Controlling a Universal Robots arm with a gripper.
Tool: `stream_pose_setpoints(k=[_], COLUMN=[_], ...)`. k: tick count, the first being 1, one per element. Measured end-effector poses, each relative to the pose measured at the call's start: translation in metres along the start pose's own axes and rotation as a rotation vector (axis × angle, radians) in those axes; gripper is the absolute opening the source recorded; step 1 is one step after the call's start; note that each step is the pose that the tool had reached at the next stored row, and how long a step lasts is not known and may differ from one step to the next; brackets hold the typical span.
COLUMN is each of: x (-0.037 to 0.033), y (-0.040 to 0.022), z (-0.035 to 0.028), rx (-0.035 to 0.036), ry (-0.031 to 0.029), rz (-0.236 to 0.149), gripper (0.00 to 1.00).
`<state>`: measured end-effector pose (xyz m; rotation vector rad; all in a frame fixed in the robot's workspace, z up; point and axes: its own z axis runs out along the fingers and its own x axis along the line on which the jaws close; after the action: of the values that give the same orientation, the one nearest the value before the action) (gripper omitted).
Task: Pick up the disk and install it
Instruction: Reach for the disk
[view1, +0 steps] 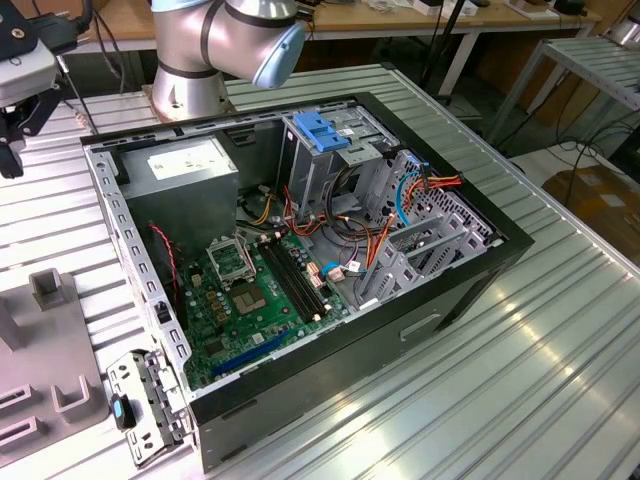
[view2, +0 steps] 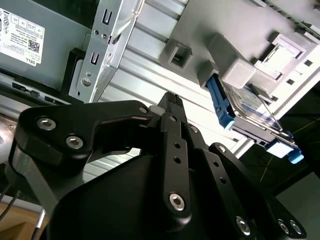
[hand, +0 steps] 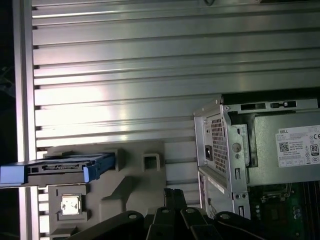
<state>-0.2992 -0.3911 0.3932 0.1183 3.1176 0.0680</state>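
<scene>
Zero steps done, we judge: disk (hand: 60, 170) sits in grey holder (hand: 135, 185), lower left of first wrist view. Gripper (hand: 173, 193) apart from it, jaws together, empty. Pickup, install both left.

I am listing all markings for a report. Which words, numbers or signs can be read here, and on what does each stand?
White label on the power supply, in both wrist views: "DELL", and in the first also "80" and the CE sign; the fine print is too small to read with certainty.
Same label in the exterior view: blurred, unreadable.
The disk: no readable text.
Nothing else carries readable text.
</scene>
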Motion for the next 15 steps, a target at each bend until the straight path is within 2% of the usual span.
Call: stream_pose_setpoints(k=[15], x=[0.0194], y=[-0.0014], z=[-0.0004], rx=[-0.0001], ry=[0.0], rz=[0.0], gripper=[0.11])
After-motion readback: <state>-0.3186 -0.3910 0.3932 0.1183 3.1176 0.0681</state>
